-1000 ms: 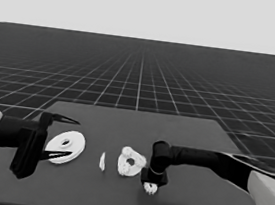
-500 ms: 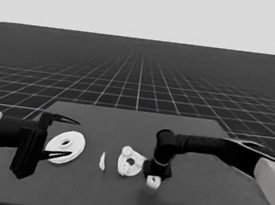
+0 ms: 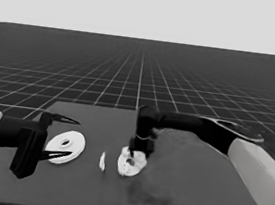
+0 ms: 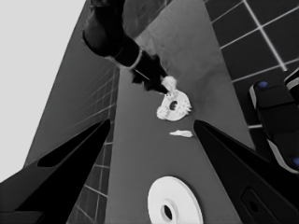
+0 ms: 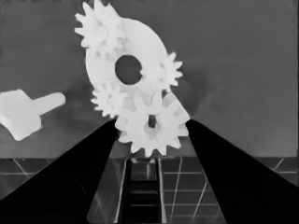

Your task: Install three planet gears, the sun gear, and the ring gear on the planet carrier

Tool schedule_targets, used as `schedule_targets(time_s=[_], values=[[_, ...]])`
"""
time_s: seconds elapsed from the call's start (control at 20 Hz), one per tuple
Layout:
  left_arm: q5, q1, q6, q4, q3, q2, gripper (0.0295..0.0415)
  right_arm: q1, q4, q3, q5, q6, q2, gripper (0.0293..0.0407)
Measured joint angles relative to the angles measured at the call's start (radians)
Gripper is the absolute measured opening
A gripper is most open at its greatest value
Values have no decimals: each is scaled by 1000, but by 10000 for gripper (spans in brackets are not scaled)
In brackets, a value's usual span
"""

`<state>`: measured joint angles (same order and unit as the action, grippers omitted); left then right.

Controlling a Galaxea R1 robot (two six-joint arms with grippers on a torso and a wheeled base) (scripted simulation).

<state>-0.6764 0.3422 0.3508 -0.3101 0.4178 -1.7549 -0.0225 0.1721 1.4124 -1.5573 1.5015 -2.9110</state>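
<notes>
Right gripper (image 3: 131,155) now above smaller round part (image 3: 131,164), gear-laden.

White toothed gears (image 5: 150,126) on a dark table (image 3: 192,190).

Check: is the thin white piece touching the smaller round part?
Apart. Left wrist view shows dark table between the thin white piece and the smaller round part; the right wrist view shows that gap too.

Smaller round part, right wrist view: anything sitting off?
Nothing looks damaged. Three small gears sit on the smaller round part, overhanging its rim. The right end effector holds a fourth gear at its edge. The thin white piece lies apart.
</notes>
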Motion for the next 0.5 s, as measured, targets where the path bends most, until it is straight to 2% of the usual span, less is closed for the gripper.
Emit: schedule_targets(time_s=[0.15,0.4,0.5], values=[[0,0,0,0,0,0,385,-8,-11,227,15,-106,-121,310],[0,0,0,0,0,0,385,-8,-13,292,19,-138,-153,310],[0,0,0,0,0,0,385,73,64,335,41,-165,-165,310]])
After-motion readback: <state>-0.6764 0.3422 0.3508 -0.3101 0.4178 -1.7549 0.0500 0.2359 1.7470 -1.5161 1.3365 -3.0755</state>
